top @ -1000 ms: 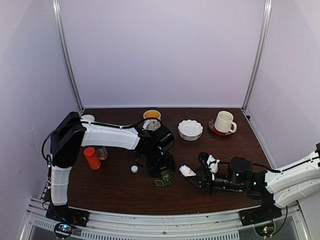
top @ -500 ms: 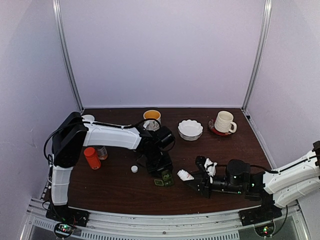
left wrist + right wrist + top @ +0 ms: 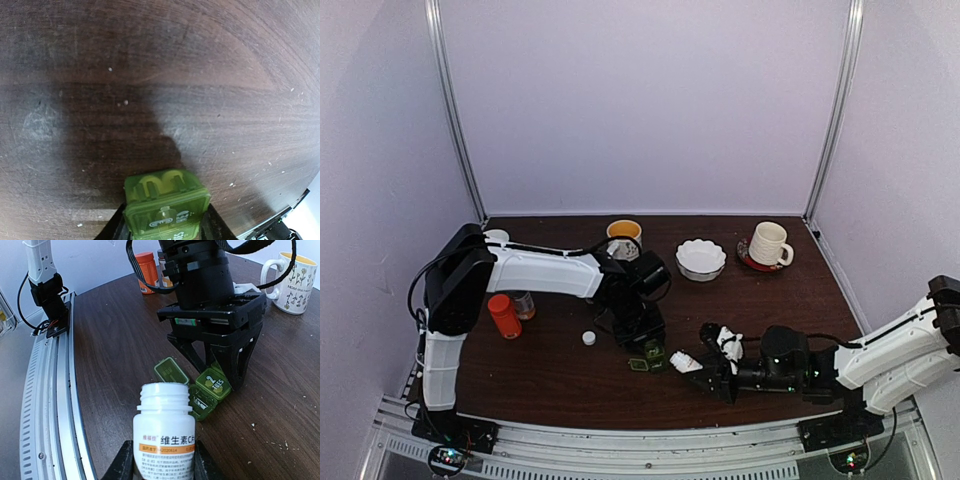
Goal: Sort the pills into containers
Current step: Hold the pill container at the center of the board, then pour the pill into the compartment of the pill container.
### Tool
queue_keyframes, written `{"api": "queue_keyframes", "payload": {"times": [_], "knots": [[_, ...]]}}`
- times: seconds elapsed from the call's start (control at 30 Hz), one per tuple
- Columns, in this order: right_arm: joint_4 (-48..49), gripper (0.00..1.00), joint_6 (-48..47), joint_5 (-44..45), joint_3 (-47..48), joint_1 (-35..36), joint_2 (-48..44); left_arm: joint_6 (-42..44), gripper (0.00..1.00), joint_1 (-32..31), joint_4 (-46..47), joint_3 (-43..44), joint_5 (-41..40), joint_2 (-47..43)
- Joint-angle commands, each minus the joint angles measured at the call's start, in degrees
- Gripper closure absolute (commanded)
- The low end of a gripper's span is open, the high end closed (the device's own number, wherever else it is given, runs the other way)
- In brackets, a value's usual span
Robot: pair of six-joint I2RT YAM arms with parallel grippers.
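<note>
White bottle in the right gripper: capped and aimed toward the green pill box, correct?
No: the white bottle in the right gripper is uncapped, its threaded neck bare in the right wrist view. It is aimed toward the green pill box.

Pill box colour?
Translucent green pill box; clearest in the left wrist view.

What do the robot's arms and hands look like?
The left arm and right arm have white shells, black joints and black cables. The left hand is black, boxy, with tapered fingers and a green strip; the right hand is black too.
</note>
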Motion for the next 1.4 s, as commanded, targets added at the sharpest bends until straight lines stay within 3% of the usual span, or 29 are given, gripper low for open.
{"api": "queue_keyframes", "payload": {"times": [0.0, 0.37, 0.93, 1.37], "knots": [[3.4, 0.88, 0.6, -0.8, 2.2, 0.4, 2.8, -1.9, 0.62, 0.3, -3.1, 0.1, 0.8, 2.0], [6.6, 0.9, 3.2, -2.9, 4.6, -0.6, 10.4, -5.8, 0.62, 0.2, -0.4, -4.6, 2.3, -0.7], [-6.2, 0.92, 7.1, -2.7, 10.1, -2.6, 14.7, -6.9, 0.62, 0.2, 0.8, -5.5, 2.9, -1.1], [-8.2, 0.93, 11.3, -2.9, 12.5, -3.9, 17.6, -6.7, 0.63, 0.3, 1.0, -5.3, 2.8, -1.0]]}}
